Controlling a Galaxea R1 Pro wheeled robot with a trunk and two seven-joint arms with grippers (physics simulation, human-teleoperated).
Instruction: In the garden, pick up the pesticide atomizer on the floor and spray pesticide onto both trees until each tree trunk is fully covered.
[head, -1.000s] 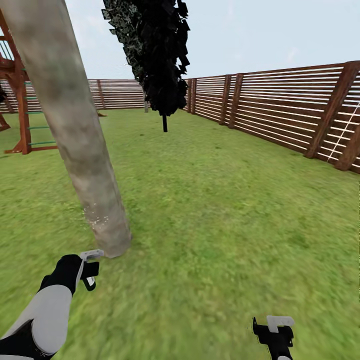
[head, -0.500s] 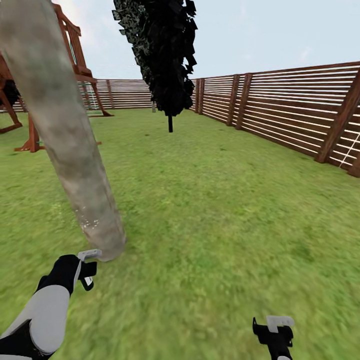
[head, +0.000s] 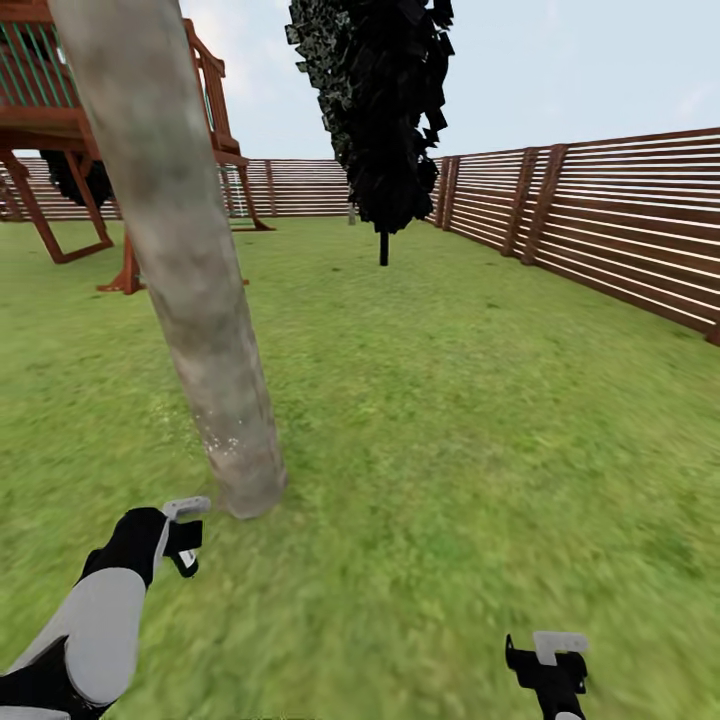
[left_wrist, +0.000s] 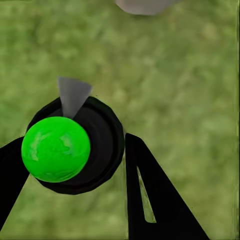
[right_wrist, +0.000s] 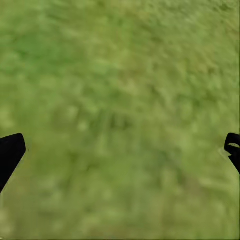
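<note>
Left gripper (head: 183, 535) clamps the atomizer (left_wrist: 70, 147) just beside the trunk (head: 190, 270) base; right gripper (head: 548, 668) hangs spread wide, well apart from the trunk, over lawn (head: 480, 400).

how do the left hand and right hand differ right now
The left hand is shut on the pesticide atomizer, a black body with a bright green top; the right hand is open with nothing between its fingers. In the head view the left hand sits near the base of the tree trunk; the right hand hangs over bare lawn. Both have black fingers and point at grass.
</note>
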